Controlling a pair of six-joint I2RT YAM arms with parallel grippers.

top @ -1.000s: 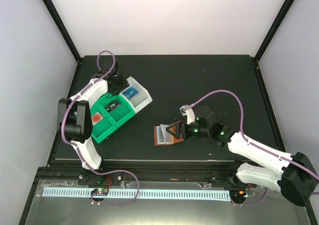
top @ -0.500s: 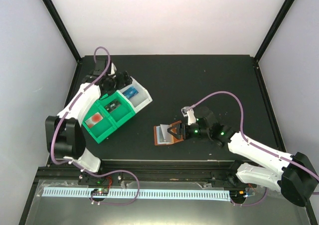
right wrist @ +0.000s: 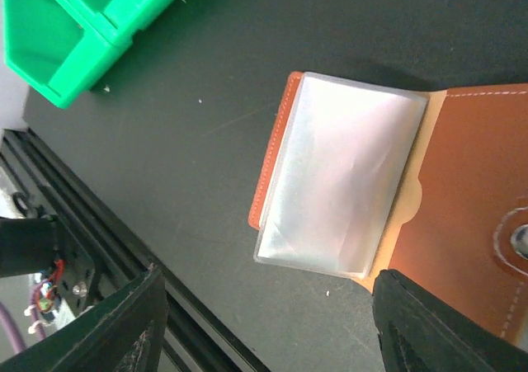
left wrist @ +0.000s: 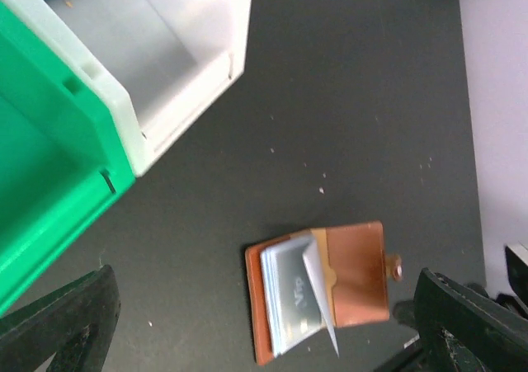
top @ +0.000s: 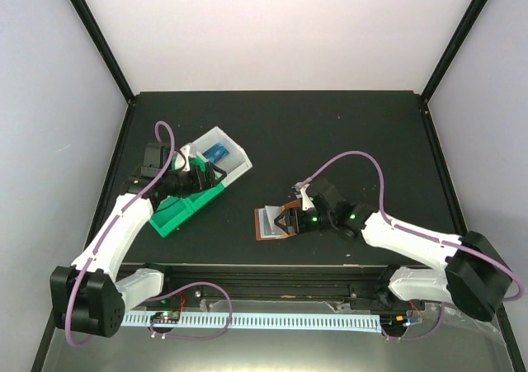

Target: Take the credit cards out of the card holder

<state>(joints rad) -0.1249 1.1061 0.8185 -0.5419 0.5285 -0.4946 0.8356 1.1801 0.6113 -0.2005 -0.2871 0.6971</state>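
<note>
The brown card holder (top: 275, 222) lies open on the black table, clear pockets (right wrist: 342, 182) fanned up from its left half. A grey card with pale lettering (left wrist: 304, 288) shows inside one pocket. My right gripper (top: 288, 219) is open, low over the holder, one finger (right wrist: 445, 331) above the brown flap (right wrist: 466, 223) and the other off its near edge. A blue credit card (top: 217, 152) lies in the bin's white compartment. My left gripper (top: 208, 174) hangs open and empty above the bin's green part, the holder (left wrist: 322, 294) lying farther off, beyond the fingers (left wrist: 58, 322).
The green-and-white bin (top: 198, 184) sits slanted at the left of the table, its white wall (left wrist: 186, 67) and green wall (left wrist: 58, 141) close under the left wrist. The table's near rail (right wrist: 74, 223) runs just beside the holder. Purple cables loop over both arms.
The left gripper has opened and swung from the bin's far end toward the near right, over the green compartments. The right gripper stayed on the holder, its arm shifting slightly left.
</note>
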